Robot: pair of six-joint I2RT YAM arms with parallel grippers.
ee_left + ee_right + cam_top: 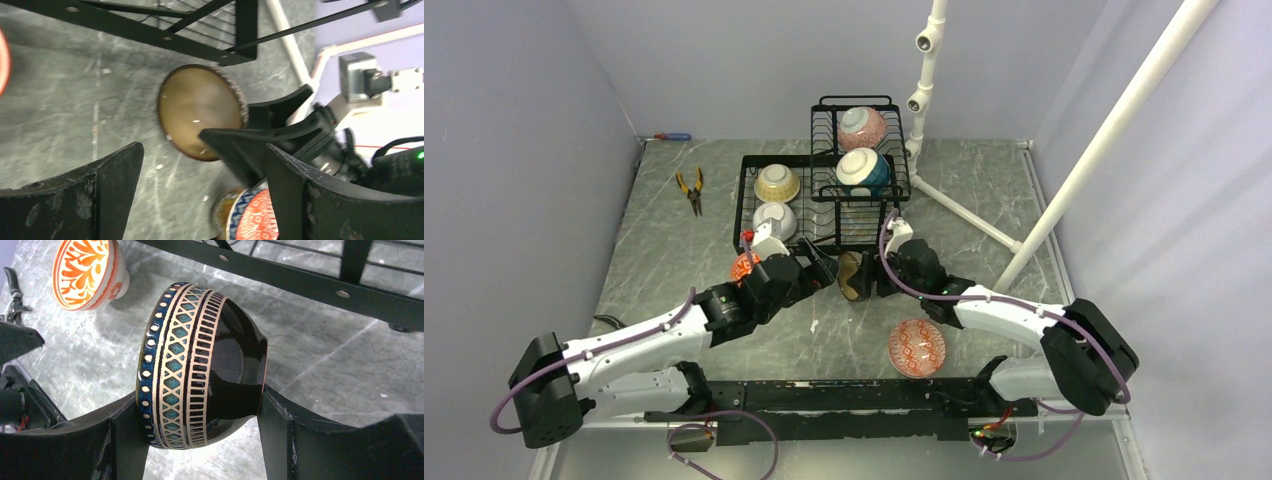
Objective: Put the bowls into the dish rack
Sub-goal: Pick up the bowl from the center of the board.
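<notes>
Right pincer (197, 415) pinches a glossy dark-brown ceramic bowl (200, 360) banded in blue and gold. The bowl is tipped on its side, just before the black wire dish rack (310, 286). Left pincer (822, 270) — spread wide, empty — faces its mouth.

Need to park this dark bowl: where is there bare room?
Bare grey marbled table left of the black wire dish rack, near the orange-handled pliers, and right of it toward the white pipe stand. The rack's front right slots look bare. Crowded before the rack: left gripper, right gripper, dark patterned bowl.
</notes>
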